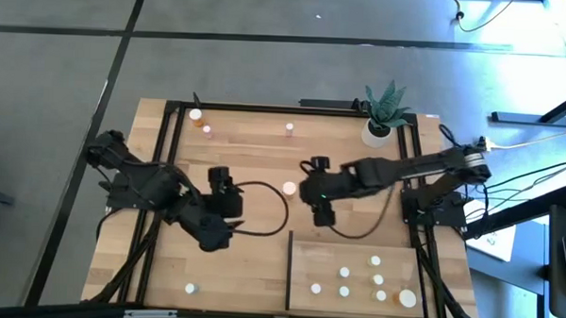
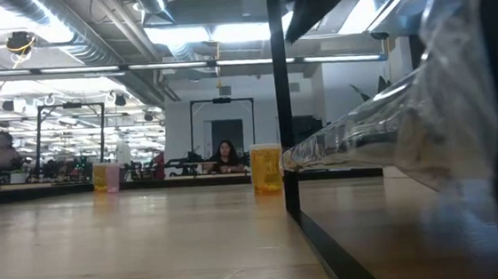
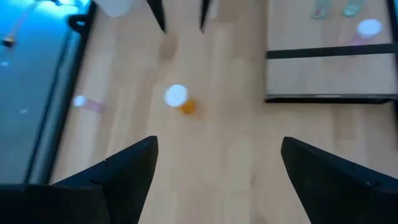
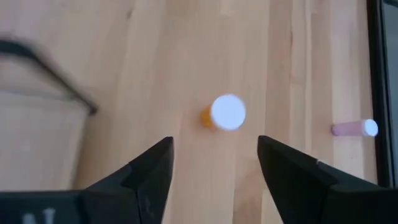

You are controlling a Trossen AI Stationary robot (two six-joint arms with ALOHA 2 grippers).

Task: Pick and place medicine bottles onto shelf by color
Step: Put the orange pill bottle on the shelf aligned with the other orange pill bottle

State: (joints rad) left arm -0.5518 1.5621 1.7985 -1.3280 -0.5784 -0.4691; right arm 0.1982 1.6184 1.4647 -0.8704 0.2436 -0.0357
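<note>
An orange medicine bottle (image 1: 289, 188) with a white cap stands on its base mid-table, also seen in the low view (image 2: 266, 167). My right gripper (image 1: 305, 192) hangs open just right of it, its fingers (image 4: 214, 142) short of the bottle (image 4: 225, 113). My left gripper (image 1: 232, 214) is open farther left, facing the same bottle (image 3: 179, 98) across bare wood (image 3: 217, 146). The shelf (image 1: 354, 275) lies at the near right, with a dark upright edge (image 1: 289, 271) and several bottles standing on it. Neither gripper holds anything.
A pink bottle (image 1: 196, 113) and an orange one (image 1: 207, 129) stand at the far left, and a pink one (image 1: 289, 129) at far centre. A green bottle (image 1: 191, 288) sits near the front edge. A potted plant (image 1: 379, 125) occupies the far right corner.
</note>
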